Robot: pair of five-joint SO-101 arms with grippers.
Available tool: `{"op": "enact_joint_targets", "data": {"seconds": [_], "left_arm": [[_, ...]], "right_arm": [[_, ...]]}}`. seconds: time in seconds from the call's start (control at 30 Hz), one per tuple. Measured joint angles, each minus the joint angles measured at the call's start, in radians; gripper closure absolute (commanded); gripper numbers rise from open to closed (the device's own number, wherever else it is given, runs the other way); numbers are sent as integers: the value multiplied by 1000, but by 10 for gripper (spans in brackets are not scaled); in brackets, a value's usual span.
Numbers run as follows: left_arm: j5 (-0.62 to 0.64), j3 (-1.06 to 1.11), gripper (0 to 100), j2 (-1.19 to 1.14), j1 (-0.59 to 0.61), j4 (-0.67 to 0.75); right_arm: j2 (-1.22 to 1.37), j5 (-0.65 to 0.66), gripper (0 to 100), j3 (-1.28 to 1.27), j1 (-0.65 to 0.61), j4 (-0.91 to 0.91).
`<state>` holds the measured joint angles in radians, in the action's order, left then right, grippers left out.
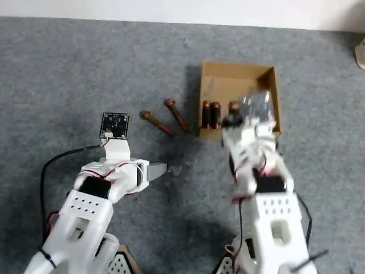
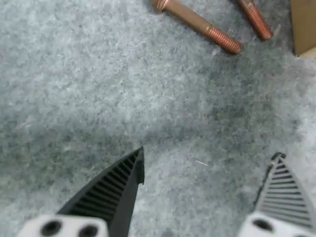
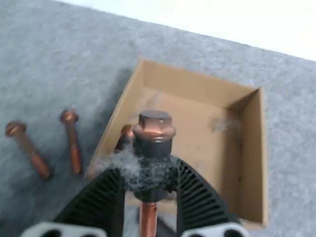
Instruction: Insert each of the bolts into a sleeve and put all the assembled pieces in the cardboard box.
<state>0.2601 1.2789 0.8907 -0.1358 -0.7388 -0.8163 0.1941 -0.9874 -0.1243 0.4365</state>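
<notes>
Right wrist view: a sleeved bolt [image 3: 154, 129] is clamped by the right gripper [image 3: 148, 175] over the box [image 3: 197, 81], at three o'clock from two loose bolts [image 1: 177, 115]. Release is best made low, inside the walls.

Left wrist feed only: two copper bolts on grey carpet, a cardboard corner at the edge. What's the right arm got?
Observer: The right gripper is shut on a dark sleeve with a copper hex-head bolt through it.
Operator: Where is it relative to the box?
Observer: In the high view it is over the near part of the open brown cardboard box.
Operator: Anything in the box?
Observer: Two copper bolts in dark sleeves lie side by side against its near wall, in the corner toward the loose bolts.
</notes>
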Motion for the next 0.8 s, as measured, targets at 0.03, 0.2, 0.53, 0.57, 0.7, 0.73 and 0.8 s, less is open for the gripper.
{"op": "enact_joint_targets", "data": {"seconds": [0.03,0.2,0.53,0.57,0.7,0.73,0.8], "left_arm": [[0,0,639,0,0,0],[0,0,639,0,0,0],[0,0,639,0,0,0],[0,0,639,0,0,0],[0,0,639,0,0,0],[0,0,639,0,0,0],[0,0,639,0,0,0]], "right_arm": [[61,0,994,51,5,-3],[334,0,994,245,9,-3],[740,-84,994,423,44,-114],[769,-89,994,431,48,-115],[835,-92,987,454,52,-120],[839,-92,975,457,52,-121],[845,-94,917,463,49,-121]]}}
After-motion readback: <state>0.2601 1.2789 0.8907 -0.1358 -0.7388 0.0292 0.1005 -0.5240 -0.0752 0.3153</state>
